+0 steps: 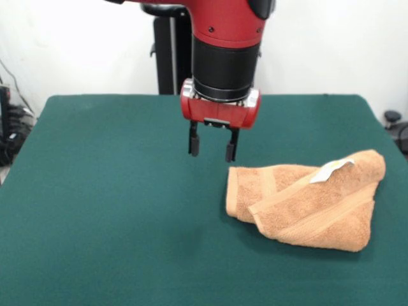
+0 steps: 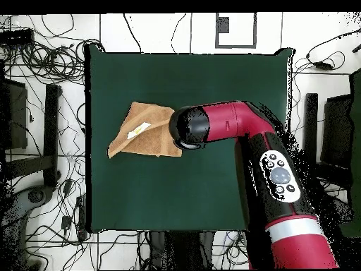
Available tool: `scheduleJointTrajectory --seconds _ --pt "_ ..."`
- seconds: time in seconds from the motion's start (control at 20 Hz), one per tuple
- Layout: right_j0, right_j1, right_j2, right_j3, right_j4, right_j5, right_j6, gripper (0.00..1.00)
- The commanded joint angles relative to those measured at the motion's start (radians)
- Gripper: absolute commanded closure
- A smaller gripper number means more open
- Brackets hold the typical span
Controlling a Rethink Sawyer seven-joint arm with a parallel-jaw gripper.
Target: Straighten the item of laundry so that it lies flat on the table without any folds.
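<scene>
The item of laundry (image 1: 306,197) is a light-orange terry towel, folded over on itself into a rough wedge at the right of the table (image 1: 115,210) in the front view. Its white care tag (image 1: 331,169) lies on top near its far edge. In the overhead view the towel (image 2: 141,132) lies left of the table's (image 2: 211,190) centre with the tag (image 2: 137,130) showing. My gripper (image 1: 213,148) hangs open and empty above the green cloth, just left of and beyond the towel's left edge. In the overhead view the arm's wrist (image 2: 190,127) hides the gripper and the towel's right edge.
The robot's black pedestal (image 1: 171,57) stands behind the table's far edge. Cables and stands (image 2: 42,141) crowd the floor around the table. The red arm (image 2: 282,183) reaches in over the table's lower right in the overhead view.
</scene>
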Motion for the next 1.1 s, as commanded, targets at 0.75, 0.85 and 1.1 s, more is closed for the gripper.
scheduleJointTrajectory --seconds 0.75,0.85,1.1 --pt "0.060 0.089 0.054 0.050 -0.034 -0.076 -0.099 0.00" --pt "0.061 0.092 0.055 0.042 -0.036 -0.074 -0.103 0.00" --pt "0.058 0.099 0.055 0.039 -0.042 -0.087 -0.104 0.00"
